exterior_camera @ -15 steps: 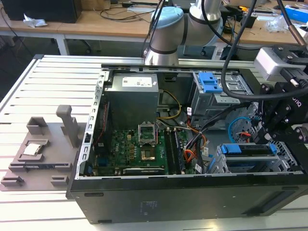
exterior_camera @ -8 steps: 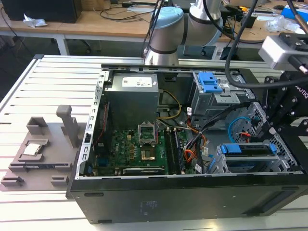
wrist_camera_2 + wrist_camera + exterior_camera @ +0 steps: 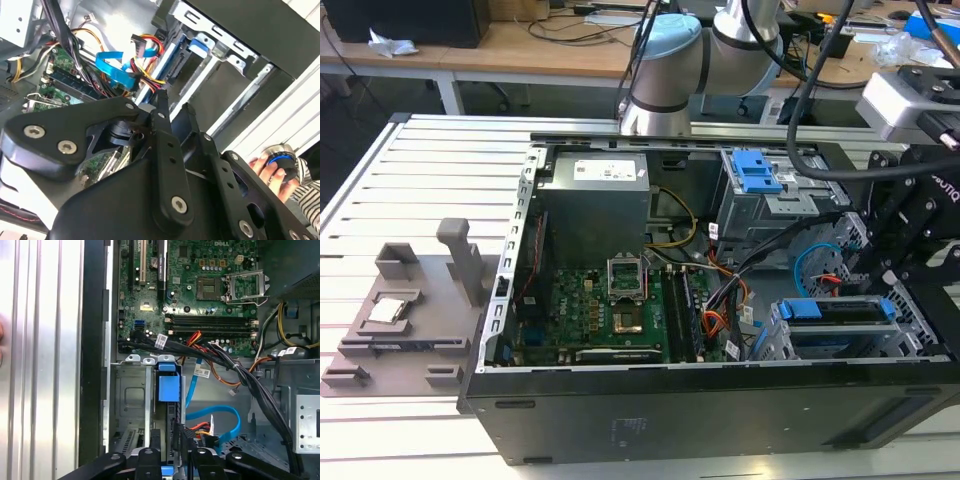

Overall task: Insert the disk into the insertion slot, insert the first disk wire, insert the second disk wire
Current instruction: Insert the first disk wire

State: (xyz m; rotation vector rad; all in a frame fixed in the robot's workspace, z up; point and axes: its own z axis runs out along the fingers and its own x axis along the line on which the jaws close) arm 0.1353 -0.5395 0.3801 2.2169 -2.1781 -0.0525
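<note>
Exterior view: the disk stands in the insertion slot of the open case on the desk — the claw just above its end. Second wrist view: a blue cable beyond the claw. First wrist view: claw over the disk — open or closed, cannot tell.

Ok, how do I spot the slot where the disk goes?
Look in the big black computer case lying open on the table. At the exterior view's right end, past the green motherboard, sits the insertion slot, a low silver metal cage. A long black bar with blue ends crosses it, while the taller grey cage farther back has a small blue latch on top.
</note>
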